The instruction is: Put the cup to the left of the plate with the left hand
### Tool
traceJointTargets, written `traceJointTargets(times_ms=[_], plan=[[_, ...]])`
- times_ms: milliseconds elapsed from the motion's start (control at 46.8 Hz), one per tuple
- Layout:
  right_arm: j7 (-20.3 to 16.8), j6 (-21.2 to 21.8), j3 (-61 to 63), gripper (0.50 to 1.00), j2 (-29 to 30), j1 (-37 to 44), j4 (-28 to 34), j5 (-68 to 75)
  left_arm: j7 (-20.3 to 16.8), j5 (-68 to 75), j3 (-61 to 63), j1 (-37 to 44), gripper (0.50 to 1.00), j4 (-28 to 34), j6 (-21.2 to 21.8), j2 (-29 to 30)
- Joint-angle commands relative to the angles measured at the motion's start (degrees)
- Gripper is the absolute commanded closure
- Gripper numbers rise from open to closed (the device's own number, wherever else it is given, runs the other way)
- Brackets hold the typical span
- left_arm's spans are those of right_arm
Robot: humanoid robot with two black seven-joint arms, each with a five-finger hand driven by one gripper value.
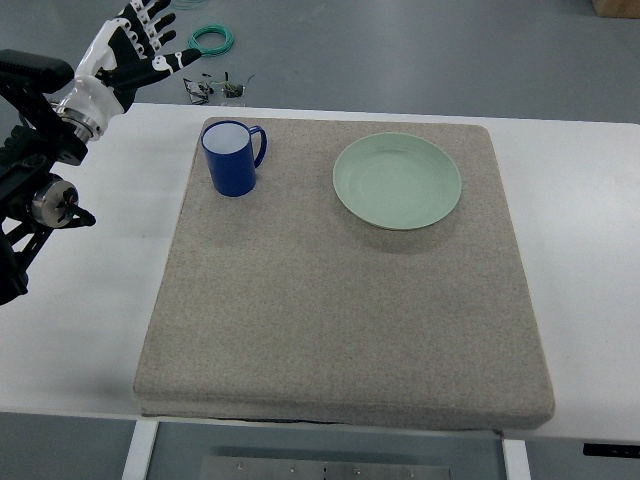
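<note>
On the grey mat (340, 300), far left, the blue cup (231, 158) stands upright, well left of the green plate (397, 181). The left hand (135, 48) hovers beyond the surface (580, 220), fingers spread, holding nothing.

1 camera looks steeply down from the robot's side, framing the whole mat (340, 320) on the table (580, 200).
</note>
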Motion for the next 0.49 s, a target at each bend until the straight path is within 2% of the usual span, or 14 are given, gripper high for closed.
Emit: traceJointTargets(times_ms=[0, 149, 299, 470], plan=[[0.0, 0.0, 0.0, 0.566, 0.0, 0.0, 0.0, 0.0, 0.0, -2.3, -0.2, -2.5, 0.506, 0.2, 0.0, -0.6], [0.0, 0.0, 0.0, 0.566, 0.0, 0.0, 0.0, 0.0, 0.7, -9.7, 0.1, -6.0, 0.506, 1.0, 0.6, -1.1], [0.0, 0.0, 0.0, 0.566, 0.0, 0.0, 0.0, 0.0, 1.3, -12.2, 0.5, -7.2, 0.506, 2.0, 1.1, -4.3], [0.0, 0.0, 0.0, 0.566, 0.0, 0.0, 0.0, 0.0, 3.4, -12.4, 0.5, -9.5, 0.506, 7.6, 3.6, -8.1]])
